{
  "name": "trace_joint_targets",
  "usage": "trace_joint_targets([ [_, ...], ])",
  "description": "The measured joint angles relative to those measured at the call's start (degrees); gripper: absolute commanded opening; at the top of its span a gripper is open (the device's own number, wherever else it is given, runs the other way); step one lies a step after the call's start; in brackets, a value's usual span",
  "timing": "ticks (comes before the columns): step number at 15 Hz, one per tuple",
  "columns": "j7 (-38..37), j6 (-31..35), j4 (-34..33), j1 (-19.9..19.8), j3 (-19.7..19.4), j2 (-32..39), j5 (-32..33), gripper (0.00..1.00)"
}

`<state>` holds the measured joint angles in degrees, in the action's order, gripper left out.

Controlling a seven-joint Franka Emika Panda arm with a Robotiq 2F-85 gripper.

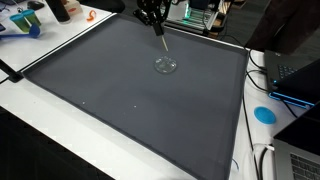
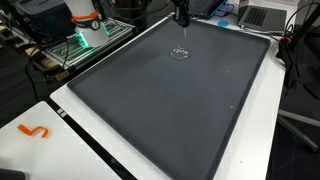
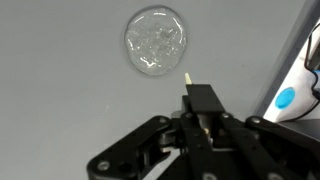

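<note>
While the gripper (image 3: 203,118) hangs over the far part of the dark mat (image 1: 110,100), its jaws are pinched narrow on a thin pale stick (image 3: 188,78), so the picking-up part looks done to me. The small clear round dish (image 1: 165,66) lies flat on the mat toward the far side, and in the wrist view the stick's tip sits just beside its rim, apart from it and, judging by both exterior views, raised off the mat. I'd say anything the stick is meant to do at that dish has not yet begun.
</note>
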<state>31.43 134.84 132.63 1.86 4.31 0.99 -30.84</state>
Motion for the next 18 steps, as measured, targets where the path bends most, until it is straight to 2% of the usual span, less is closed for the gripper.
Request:
trace_joint_targets([
  [6,-10.4,-0.6,-0.4,1.9,0.8,-3.0,10.4,0.03],
  [11,-18.9,-5.6,-2.9,3.4,2.0,-4.7,19.1,0.03],
  [18,-25.6,-12.7,-7.6,4.8,3.3,-5.2,24.4,0.03],
])
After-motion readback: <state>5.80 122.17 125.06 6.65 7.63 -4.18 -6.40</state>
